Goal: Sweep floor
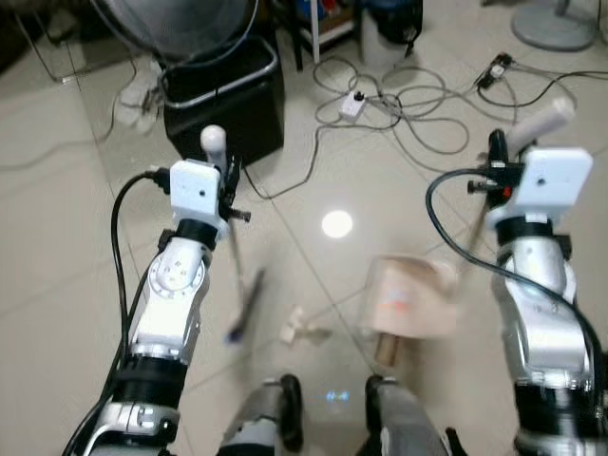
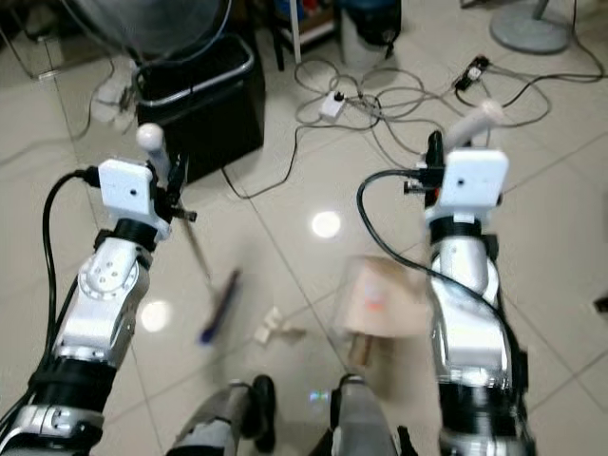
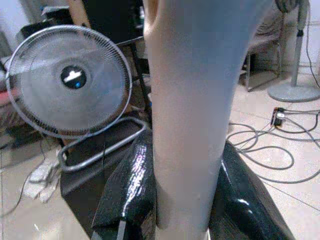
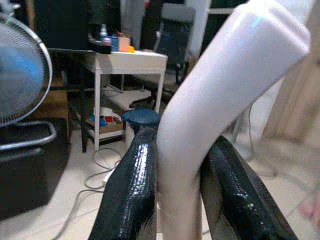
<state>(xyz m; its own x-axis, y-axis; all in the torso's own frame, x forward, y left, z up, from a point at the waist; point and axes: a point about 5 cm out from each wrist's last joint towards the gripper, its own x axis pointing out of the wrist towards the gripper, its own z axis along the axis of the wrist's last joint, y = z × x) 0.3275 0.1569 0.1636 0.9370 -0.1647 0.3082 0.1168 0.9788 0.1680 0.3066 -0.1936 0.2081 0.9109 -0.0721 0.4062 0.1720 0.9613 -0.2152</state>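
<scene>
The left gripper (image 1: 226,180) is raised over the pale tiled floor (image 1: 57,247), its black fingers (image 3: 131,185) closed tight around the white handle of a broom (image 1: 236,255). The rounded handle top stands just above the gripper, and the thin shaft slants down to a blurred dark-blue head near the floor, ahead of the robot's feet. Behind this arm sits a black box (image 1: 228,104) with a metal rail on top, and a round fan (image 3: 67,80) stands over it.

Just beside the broom head lies a small pale scrap (image 1: 302,328) on the tiles, perhaps crumpled paper; the blur makes it hard to be sure. A bright spot of reflected light (image 1: 336,224) shows on the floor beyond it.

Further right, a beige dustpan (image 1: 410,299) hangs low over the floor, blurred, on a long handle (image 4: 220,100) that rises to the right gripper (image 1: 496,152). That gripper's fingers (image 4: 132,190) are clamped on the white, bent upper part of the handle. Grey cables (image 1: 427,104) and a white plug strip (image 1: 353,104) sprawl over the tiles behind, near a white table (image 4: 127,62).
</scene>
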